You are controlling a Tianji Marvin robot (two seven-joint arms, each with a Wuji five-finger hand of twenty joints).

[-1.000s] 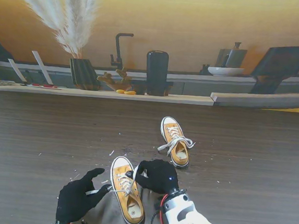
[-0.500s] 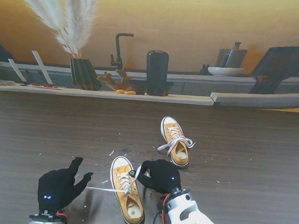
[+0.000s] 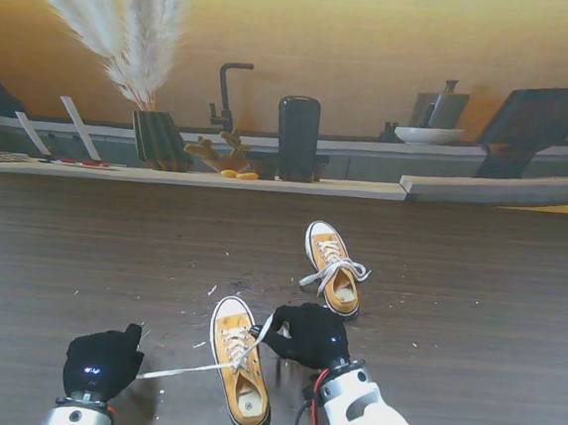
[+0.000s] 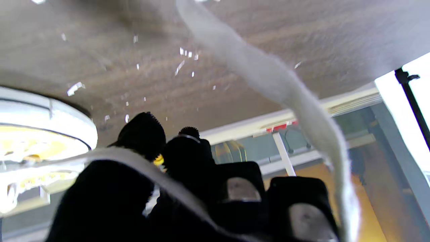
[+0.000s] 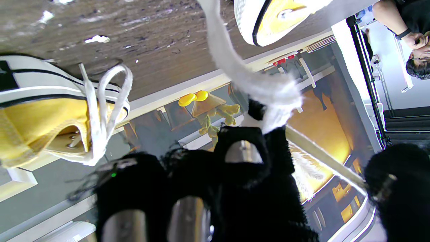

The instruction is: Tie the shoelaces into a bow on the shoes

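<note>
Near yellow sneaker (image 3: 241, 365) lies on the dark wood worktop (image 3: 476, 289), between both hands. Left hand (image 3: 102, 364) is closed around one white lace end (image 3: 183, 368), drawn taut leftward. Right hand (image 3: 308, 334) pinches the other lace end (image 5: 248, 80) at the shoe's right side. Far yellow sneaker (image 3: 333, 268) lies farther from me, apparently already bowed. No legible branding or writing visible on either shoe.
</note>
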